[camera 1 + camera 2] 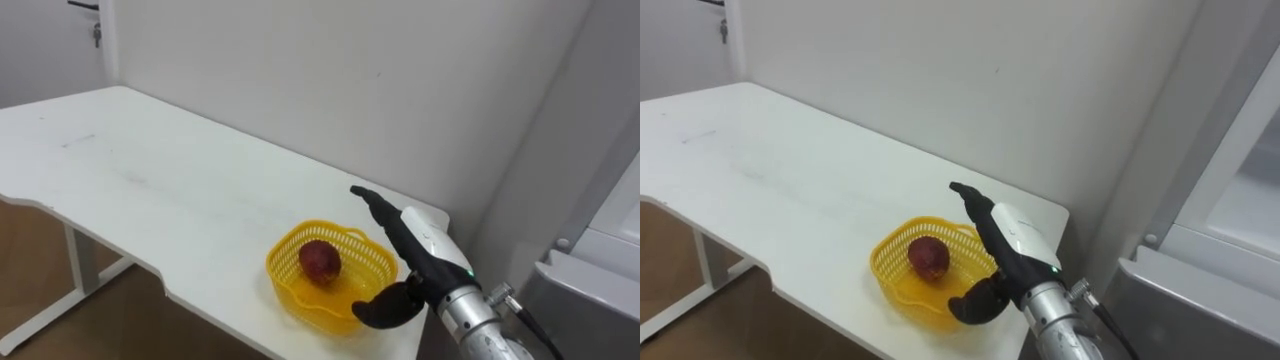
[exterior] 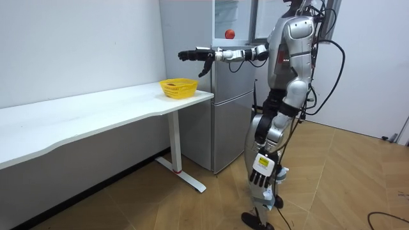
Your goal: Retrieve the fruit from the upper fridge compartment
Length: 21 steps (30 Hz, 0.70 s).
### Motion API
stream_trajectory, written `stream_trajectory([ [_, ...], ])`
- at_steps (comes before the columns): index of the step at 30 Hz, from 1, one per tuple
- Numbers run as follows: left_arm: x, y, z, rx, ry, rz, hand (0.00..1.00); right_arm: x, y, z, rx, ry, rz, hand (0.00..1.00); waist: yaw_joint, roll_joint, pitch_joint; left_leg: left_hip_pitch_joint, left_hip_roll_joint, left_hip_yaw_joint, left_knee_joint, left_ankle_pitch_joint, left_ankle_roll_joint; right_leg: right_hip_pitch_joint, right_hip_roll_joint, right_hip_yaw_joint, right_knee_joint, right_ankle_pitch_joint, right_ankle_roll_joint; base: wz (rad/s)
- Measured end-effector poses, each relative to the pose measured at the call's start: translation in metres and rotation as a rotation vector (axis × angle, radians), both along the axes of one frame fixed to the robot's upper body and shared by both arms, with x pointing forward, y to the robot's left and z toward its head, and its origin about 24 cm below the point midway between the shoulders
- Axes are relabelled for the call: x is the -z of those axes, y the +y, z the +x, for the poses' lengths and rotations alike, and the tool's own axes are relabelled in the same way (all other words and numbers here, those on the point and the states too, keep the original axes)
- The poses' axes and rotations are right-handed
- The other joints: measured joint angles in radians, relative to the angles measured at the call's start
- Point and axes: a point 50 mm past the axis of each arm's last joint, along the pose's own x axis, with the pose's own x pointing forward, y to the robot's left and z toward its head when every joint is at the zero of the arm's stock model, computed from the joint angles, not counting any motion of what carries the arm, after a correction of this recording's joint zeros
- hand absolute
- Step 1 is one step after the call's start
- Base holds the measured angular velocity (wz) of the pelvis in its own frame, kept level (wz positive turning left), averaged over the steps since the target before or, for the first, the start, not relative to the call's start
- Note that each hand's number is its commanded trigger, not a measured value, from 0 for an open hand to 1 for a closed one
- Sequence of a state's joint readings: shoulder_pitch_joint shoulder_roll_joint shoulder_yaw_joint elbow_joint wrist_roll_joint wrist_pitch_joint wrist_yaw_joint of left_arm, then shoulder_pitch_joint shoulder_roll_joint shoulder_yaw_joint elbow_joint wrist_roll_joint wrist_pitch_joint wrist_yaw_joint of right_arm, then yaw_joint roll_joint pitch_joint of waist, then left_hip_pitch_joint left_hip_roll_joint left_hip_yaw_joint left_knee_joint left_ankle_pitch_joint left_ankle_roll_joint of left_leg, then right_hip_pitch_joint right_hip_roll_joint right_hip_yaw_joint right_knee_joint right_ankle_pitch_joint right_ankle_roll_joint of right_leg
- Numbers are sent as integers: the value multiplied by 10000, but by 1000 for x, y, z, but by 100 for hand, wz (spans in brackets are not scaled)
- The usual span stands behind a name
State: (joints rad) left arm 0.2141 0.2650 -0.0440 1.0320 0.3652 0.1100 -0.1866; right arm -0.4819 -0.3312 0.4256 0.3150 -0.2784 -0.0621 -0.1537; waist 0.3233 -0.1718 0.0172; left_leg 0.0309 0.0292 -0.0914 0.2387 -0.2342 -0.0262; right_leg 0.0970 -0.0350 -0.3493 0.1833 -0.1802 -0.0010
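Left eye view: right hand (image 1: 422, 260) reaches in from lower right, fingers (image 1: 378, 207) stretched straight and together toward the wall (image 1: 330, 70), thumb spread apart below them, holding nothing. The dark red round fruit (image 1: 320, 260) lies inside the yellow basket (image 1: 296, 300), left of the hand, not touched. The basket sits on the white counter (image 1: 150, 170) near its right end, close to the front edge. Part of the grey fridge (image 1: 590, 290) shows at the right edge, just past the counter's end.

Room view: robot stands upright in front of the fridge, facing the room view's left, right arm held out level at shoulder height. The right hand hangs in the air above the basket, clearly apart from it. Left hand (image 2: 261, 171) hangs down by the thigh; can't tell its fingers. A small red round thing (image 2: 229, 33) shows at the upper fridge; can't tell whether it is on or in it.
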Motion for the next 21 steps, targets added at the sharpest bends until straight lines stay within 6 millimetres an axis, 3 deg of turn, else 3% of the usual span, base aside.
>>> stream_trajectory([
  [4,0,0,-3,-28,58,8,0,-3,0,0,72,-128,288,0,-12,43,5,61,3,41,-27,0,0,6,0,29,7,0,0,-3],
  [10,1,-2,-7,-284,38,-39,0,-30,-3,-1,287,-990,1899,0,-62,125,-11,165,16,231,-18,0,4,9,3,224,14,0,0,-9],
  [13,2,-5,-8,-294,11,-99,0,-52,2,-7,83,-1998,2554,0,-296,284,1,258,15,316,33,-1,4,26,1,341,16,1,0,-9],
  [16,2,-6,-7,-341,-49,-120,0,-71,5,-23,-294,-2963,3290,0,-510,580,-15,317,39,483,-36,-3,8,-2,3,452,32,1,0,-14],
  [17,3,-7,-6,-484,-173,-112,0,-77,5,-31,-451,-3360,3474,0,-576,731,-32,325,59,610,-53,-15,25,-27,3,506,50,7,-4,-20],
  [18,3,-9,-9,-608,-227,-107,0,-83,5,-38,-612,-3673,3627,0,-759,865,-103,338,61,662,-134,-16,28,-60,5,579,64,8,-4,-20],
  [21,5,-12,-19,-752,-162,-55,0,-90,1,-53,-686,-4413,3773,0,-1059,1060,-236,543,111,894,-331,-2,28,-72,47,807,89,14,-16,-26],
])
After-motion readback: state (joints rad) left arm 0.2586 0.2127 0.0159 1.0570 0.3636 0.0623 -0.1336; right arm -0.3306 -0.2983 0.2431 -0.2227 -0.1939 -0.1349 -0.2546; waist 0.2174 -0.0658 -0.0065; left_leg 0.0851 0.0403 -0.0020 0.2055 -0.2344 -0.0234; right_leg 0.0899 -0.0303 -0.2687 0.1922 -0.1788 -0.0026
